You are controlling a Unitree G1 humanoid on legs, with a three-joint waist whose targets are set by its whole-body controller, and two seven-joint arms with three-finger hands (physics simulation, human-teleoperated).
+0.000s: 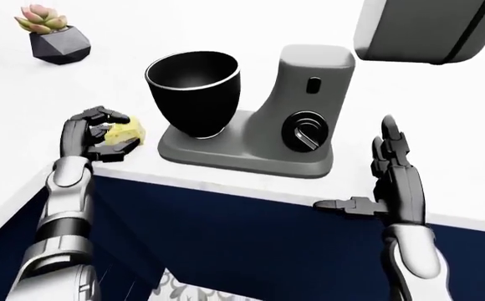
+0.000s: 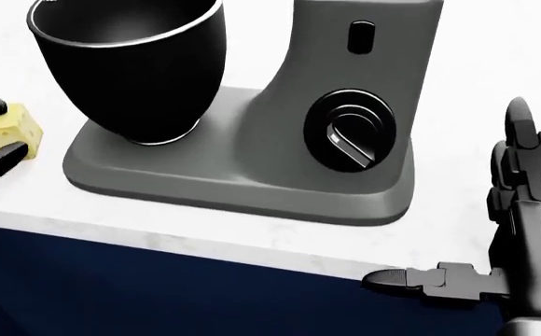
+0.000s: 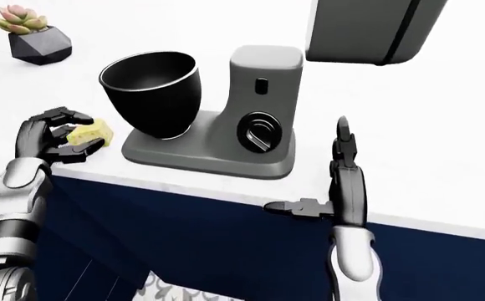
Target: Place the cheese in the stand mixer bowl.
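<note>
Left hand (image 1: 100, 133) clamps the cheese (image 1: 125, 130) at the tabletop (image 1: 50, 88) edge; a light, firm wedge, probably best pinched across flat faces; right hand (image 1: 391, 179) splayed, holding nothing.

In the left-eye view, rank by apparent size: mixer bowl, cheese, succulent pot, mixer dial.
Largest to smallest, as they look in the left-eye view:
1. mixer bowl
2. succulent pot, though it sits farther up the view, so its true size is unsure
3. mixer dial and cheese look alike; the left hand hides part of the cheese.
</note>
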